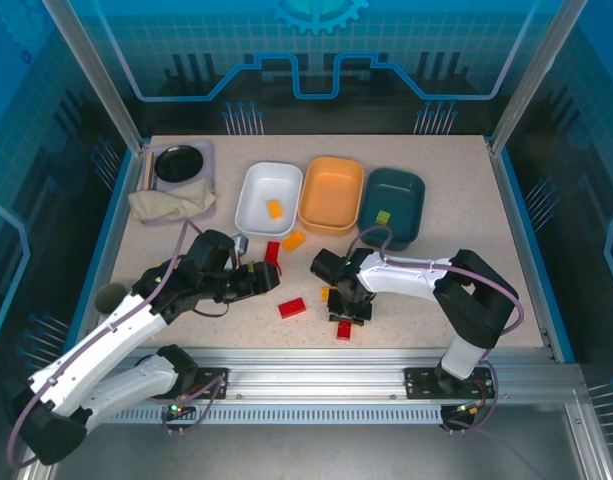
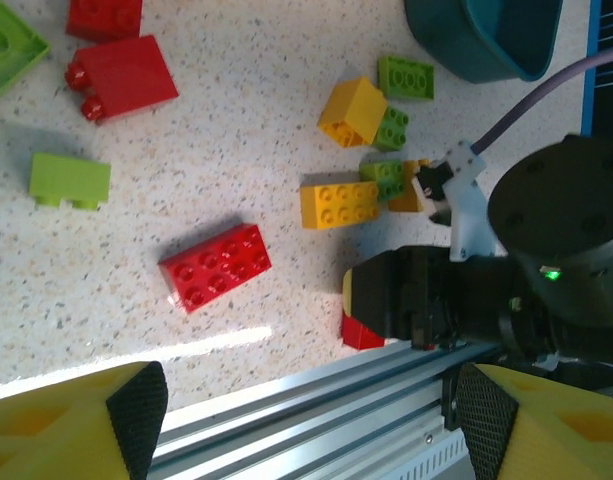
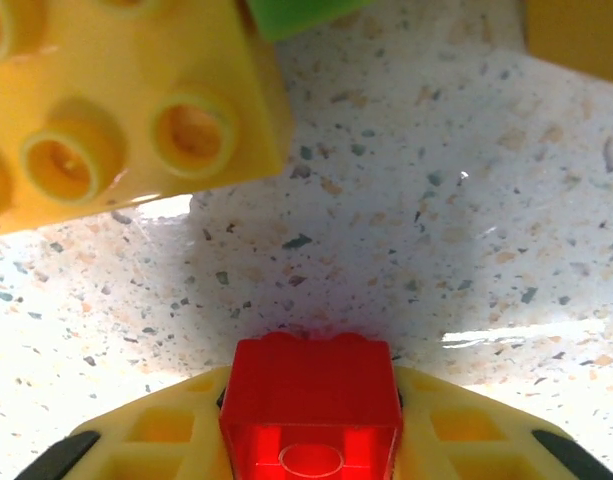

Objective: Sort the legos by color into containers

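One speckled tabletop [image 1: 436, 290] in blue enclosure [image 1: 86, 60]; left end effector [image 1: 264, 277] wide, right end effector [image 3: 311, 440] tight around red lego [image 3: 311, 400].

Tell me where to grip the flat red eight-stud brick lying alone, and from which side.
Take the red brick across its narrow width, on the two long flat sides at mid-length, coming straight down. It lies flat, studs up, with bare table all round, so both long sides look free. It sits slanted, so the wrist should probably turn to match.
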Robot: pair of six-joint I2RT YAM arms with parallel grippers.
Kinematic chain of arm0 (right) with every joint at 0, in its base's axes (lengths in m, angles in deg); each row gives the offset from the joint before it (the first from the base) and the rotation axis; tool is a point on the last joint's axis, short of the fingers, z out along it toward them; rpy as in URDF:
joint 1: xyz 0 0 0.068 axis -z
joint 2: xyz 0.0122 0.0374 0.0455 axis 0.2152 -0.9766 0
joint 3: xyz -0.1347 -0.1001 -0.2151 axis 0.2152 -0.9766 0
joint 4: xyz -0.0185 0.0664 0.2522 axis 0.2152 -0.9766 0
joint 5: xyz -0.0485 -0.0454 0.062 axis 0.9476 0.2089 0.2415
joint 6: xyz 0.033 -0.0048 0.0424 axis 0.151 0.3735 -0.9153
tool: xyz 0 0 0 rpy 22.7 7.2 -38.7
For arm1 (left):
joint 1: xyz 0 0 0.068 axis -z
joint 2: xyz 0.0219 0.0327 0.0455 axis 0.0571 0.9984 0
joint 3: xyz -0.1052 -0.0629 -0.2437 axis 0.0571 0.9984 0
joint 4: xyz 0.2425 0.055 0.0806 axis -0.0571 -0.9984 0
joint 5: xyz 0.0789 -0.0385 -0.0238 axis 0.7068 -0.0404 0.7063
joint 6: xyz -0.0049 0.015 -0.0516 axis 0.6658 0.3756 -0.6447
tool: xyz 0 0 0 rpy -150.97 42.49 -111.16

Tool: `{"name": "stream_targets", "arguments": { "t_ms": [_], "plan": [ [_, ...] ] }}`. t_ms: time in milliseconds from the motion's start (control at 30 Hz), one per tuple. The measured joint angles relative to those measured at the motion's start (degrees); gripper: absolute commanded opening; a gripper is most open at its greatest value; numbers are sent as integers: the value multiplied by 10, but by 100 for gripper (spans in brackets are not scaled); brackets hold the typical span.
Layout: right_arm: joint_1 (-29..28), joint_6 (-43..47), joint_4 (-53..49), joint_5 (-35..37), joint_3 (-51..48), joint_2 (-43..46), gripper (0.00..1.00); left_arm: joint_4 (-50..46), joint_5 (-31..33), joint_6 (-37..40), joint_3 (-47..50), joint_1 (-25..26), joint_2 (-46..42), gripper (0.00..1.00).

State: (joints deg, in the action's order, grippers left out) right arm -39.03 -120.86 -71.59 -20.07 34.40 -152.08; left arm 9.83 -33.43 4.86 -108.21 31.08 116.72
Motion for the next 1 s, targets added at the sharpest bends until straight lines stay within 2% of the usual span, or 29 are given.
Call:
{"name": "stream_targets", "arguments": {
  "t_ms": [200,333,467,633,800,1000],
  "plan": [
    [8,43,-76,58,110,7,30,-10,9,-31,41,0,-56,80],
    [62,103,-95,83,237,-5,30,-12,28,-57,57,0,-87,80],
    [144,160,-99,97,394,-95,30,-19,51,-78,66,0,-102,79],
    [208,208,-124,95,610,-281,31,-32,78,-97,66,0,-104,78],
    [233,229,-168,77,776,-436,41,-50,99,-118,66,0,-101,76],
    [240,244,-203,44,827,-489,61,-62,108,-140,66,0,-74,75]
  ]
}}
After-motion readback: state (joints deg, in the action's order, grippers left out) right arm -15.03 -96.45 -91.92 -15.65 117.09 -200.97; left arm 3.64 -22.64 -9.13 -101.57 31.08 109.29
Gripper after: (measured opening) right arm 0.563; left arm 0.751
